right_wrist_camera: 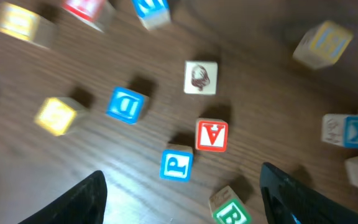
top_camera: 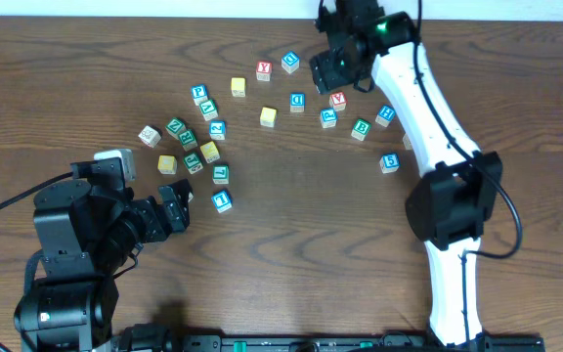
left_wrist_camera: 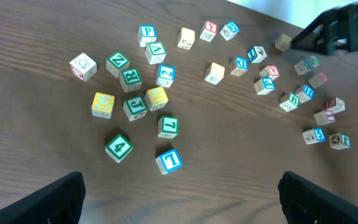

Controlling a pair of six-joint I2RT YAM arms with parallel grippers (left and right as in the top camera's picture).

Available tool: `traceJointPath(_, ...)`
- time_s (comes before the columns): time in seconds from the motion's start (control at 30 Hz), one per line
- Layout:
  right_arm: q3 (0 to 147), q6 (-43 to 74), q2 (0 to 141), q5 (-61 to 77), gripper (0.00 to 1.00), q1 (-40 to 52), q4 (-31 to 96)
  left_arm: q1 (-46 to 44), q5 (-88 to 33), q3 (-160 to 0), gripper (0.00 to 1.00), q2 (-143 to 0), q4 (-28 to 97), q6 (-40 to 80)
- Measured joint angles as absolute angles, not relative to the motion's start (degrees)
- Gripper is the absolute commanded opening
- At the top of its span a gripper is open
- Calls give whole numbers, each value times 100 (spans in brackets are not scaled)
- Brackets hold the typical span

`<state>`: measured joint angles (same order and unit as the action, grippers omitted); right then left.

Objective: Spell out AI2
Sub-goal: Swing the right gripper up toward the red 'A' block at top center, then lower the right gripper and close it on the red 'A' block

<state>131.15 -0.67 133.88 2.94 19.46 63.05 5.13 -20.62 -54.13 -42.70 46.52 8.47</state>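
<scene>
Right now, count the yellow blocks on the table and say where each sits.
5 yellow blocks: a far one, a central one, one behind the right gripper, and two in the left cluster, among green blocks. The right arm may hide others.

Dark brown wood-grain table [top_camera: 291, 244], pretty evenly lit, soft shadows only. Thin pale strip [top_camera: 164, 5] past the far edge, can't tell if wall or floor.
</scene>
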Motion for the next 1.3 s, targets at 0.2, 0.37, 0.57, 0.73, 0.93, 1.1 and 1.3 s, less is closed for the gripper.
traceJointPath(0.2,13115,67,13889,226,65,1938,6274,513,-2062,-5413,98,-4270,4652,849)
traceJointPath(0.37,13115,183,14027,30,61,1938,6274,513,-2062,-5413,98,-4270,4654,847)
traceJointPath(0.57,13115,336,14062,-263,59,1935,6224,513,-2062,-5413,98,-4270,4652,849)
traceJointPath(0.73,13115,373,14193,-340,57,1935,6169,513,-2062,-5413,98,-4270,4654,847)
traceJointPath(0.93,13115,395,14309,-368,49,1935,6058,513,-2062,-5413,98,-4270,4654,849)
traceJointPath(1.1,13111,414,14309,-375,48,1935,5953,513,-2062,-5413,98,-4270,4652,847)
traceJointPath(1.3,12929,458,14309,-414,50,1935,5688,513,-2062,-5413,98,-4270,4652,847)
